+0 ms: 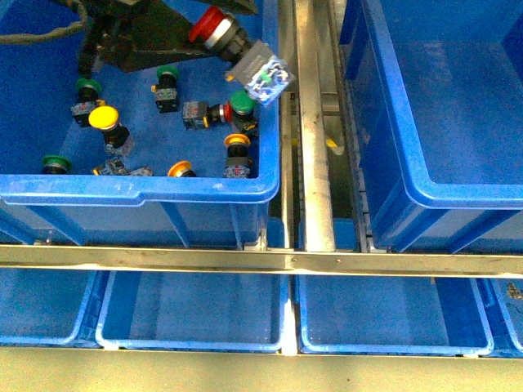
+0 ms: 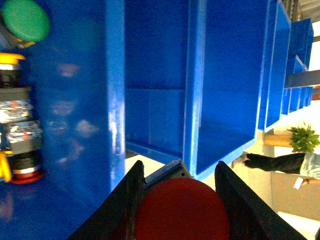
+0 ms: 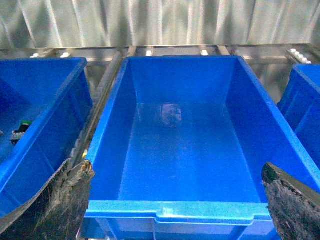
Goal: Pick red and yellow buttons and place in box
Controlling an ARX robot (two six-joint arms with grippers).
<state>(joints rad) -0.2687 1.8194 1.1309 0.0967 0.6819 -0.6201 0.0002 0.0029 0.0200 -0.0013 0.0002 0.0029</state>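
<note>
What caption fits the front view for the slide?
Left gripper holds a red button raised over the source bin beside the box; yellow buttons and green buttons lie in it.

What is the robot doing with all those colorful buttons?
The robot's left gripper is shut on a red button, held up above the blue bin. More buttons lie in that bin, like a yellow button and a green button. The big box to the right has no buttons in it that I can see. The right gripper hangs open by that box, holding nothing.
</note>
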